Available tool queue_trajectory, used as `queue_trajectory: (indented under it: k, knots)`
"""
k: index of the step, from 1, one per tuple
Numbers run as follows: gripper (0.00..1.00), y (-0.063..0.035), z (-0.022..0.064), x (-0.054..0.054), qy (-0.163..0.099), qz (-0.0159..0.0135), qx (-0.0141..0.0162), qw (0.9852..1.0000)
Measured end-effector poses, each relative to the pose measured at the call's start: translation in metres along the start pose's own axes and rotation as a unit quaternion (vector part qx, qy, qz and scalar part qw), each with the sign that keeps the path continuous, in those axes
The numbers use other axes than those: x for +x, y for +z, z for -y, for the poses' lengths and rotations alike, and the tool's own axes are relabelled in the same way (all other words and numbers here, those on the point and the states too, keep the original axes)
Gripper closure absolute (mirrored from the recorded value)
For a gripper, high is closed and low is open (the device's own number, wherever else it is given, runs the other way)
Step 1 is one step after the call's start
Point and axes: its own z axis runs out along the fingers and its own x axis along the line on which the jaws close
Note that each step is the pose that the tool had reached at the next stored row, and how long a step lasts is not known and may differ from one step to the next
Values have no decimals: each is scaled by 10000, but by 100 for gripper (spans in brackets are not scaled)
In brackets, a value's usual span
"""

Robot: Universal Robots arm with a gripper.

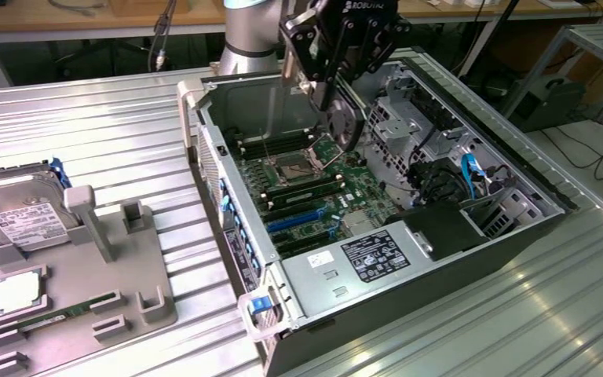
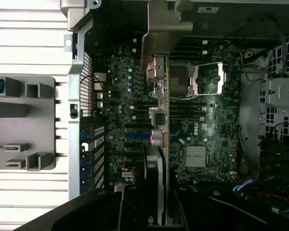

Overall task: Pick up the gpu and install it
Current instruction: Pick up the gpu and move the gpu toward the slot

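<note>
The gpu (image 1: 345, 126) is a thin dark card hanging edge-down over the open computer case (image 1: 203, 149). My gripper (image 1: 328, 93) is shut on its upper part. The card's lower end hangs well above the motherboard (image 1: 312, 196), near the processor socket (image 1: 293, 166) and apart from the blue slots (image 1: 296, 220). In the wrist view the gpu (image 2: 160, 101) appears edge-on, running from my gripper (image 2: 156, 211) out to its silvery metal bracket (image 2: 160, 33). Beneath it lie the motherboard (image 2: 212, 120) and a blue slot (image 2: 137, 136).
A grey holder tray (image 1: 123, 275) on the ribbed metal table (image 1: 103, 133) at the exterior view's left carries a hard drive (image 1: 19, 220), a processor (image 1: 16, 292) and a green memory stick (image 1: 60, 314). Inside the case are a labelled silver box (image 1: 380, 255) and cabling (image 1: 469, 177).
</note>
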Motion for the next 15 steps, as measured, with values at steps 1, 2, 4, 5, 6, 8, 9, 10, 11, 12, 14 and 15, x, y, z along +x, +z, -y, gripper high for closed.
queue_trajectory:
  k: [1,2,4,5,6,8,9,10,11,12,14,15]
  knots:
    - [72,0,0,-23,0,0,0,10000]
    - [72,0,0,-43,1,0,0,10000]
    - [72,0,1,-84,0,0,0,10000]
    - [72,0,1,-103,0,0,0,10000]
    - [72,0,1,-117,0,0,0,10000]
    - [72,1,2,-151,0,0,0,10000]
    - [72,0,2,-166,0,0,0,10000]
    - [72,1,2,-182,0,0,0,10000]
    - [72,1,2,-193,0,0,0,10000]
    - [72,1,2,-207,1,0,0,10000]
    - [72,1,2,-240,0,0,0,10000]
    - [72,1,3,-252,0,0,0,10000]
